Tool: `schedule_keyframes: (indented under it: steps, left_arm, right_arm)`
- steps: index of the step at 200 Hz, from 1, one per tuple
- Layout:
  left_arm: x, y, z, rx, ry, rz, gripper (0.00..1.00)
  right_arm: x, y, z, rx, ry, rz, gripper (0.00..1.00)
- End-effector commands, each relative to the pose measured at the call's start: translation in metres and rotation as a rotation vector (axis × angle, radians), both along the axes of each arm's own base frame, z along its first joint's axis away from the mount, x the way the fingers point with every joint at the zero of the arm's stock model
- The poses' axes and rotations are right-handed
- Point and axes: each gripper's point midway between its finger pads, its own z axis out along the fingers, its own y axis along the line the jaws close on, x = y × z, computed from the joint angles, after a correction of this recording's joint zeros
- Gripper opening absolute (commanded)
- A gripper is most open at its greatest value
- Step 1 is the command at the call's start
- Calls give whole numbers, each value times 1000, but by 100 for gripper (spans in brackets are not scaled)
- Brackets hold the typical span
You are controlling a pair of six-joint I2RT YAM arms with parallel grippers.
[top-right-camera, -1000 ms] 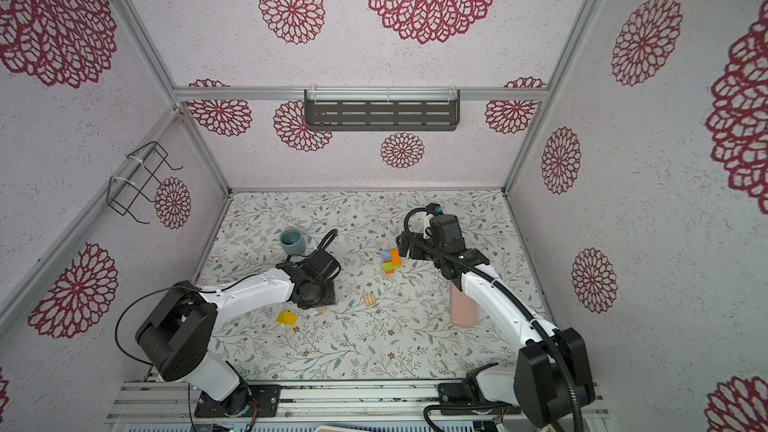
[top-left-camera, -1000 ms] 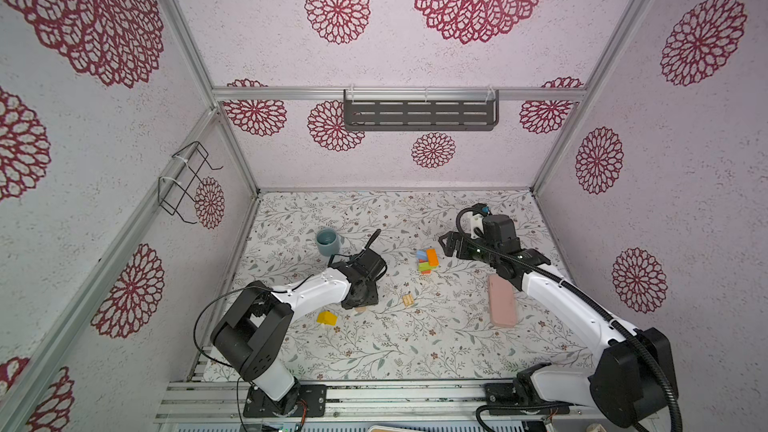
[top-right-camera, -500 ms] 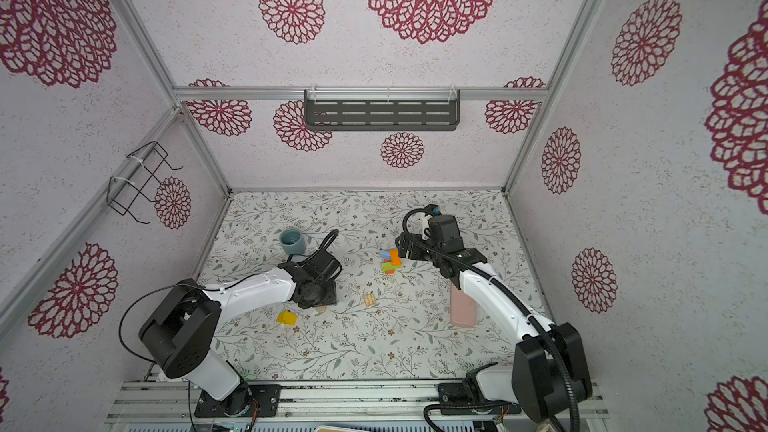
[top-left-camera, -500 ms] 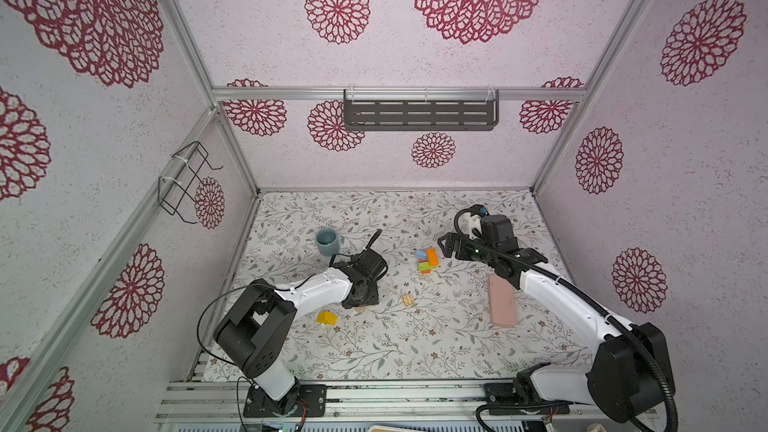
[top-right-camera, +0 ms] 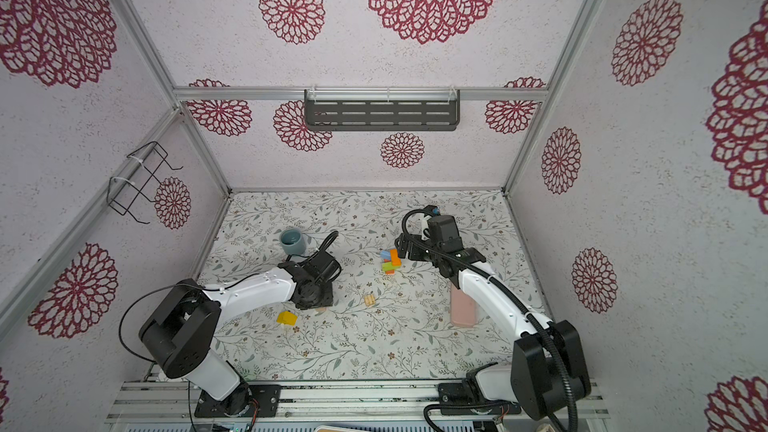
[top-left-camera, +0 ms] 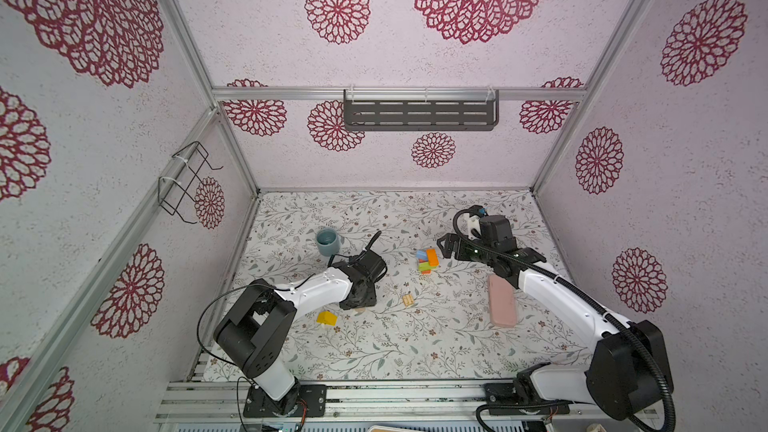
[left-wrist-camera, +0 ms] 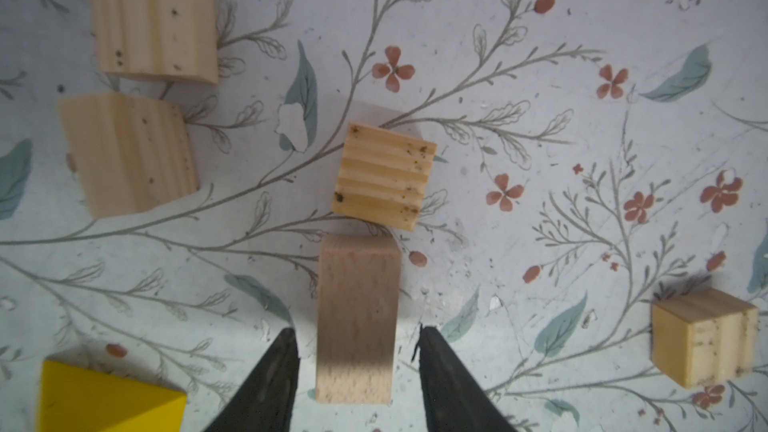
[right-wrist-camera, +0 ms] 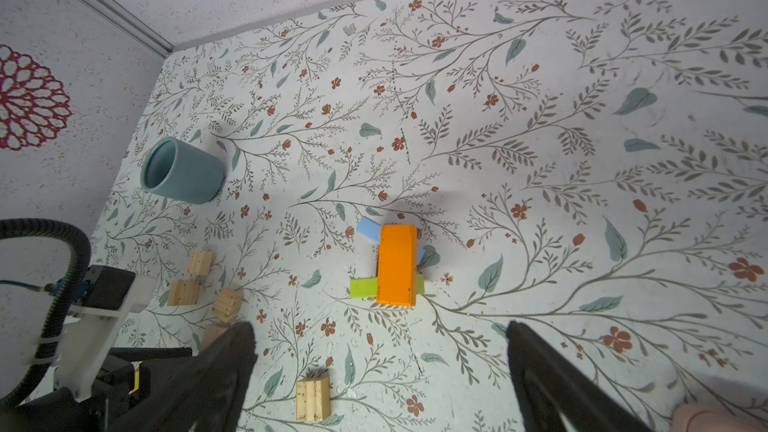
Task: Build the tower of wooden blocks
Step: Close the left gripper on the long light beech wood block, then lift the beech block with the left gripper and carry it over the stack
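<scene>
Plain blocks [left-wrist-camera: 384,176]: 5; 1 long block [left-wrist-camera: 357,317] between the left hand's [left-wrist-camera: 356,328] parted jaws, seemingly untouched.
Yellow block [top-left-camera: 326,318]: 1, lower left of centre.
Tower [top-left-camera: 428,260]: 1, just below mid-frame, left of the open, empty right hand [top-left-camera: 444,246].

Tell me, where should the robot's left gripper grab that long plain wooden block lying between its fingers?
Grab it by its two long flat sides, near the middle, coming straight down from above. The long plain block lies flat, and the left gripper straddles it, open, with a gap on each side. Avoid the far end: the grooved block sits close there.
</scene>
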Motion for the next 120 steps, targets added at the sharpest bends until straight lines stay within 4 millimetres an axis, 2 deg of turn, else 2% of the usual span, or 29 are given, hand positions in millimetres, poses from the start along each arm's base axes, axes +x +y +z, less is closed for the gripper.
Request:
schedule_keyframes:
  steps: [1, 39, 59, 120]
  left_arm:
    - [3, -4, -2, -7, -5, 6, 50]
    - [3, -5, -9, 3, 11, 1, 49]
    - [4, -6, -10, 0, 12, 2, 46]
    - [10, -8, 7, 3, -7, 7, 35]
  right_arm:
    - [4, 2, 15, 12, -40, 14, 97]
    - [4, 2, 15, 13, -38, 15, 97]
    - [3, 2, 15, 12, -40, 14, 97]
    - [4, 2, 16, 14, -41, 16, 97]
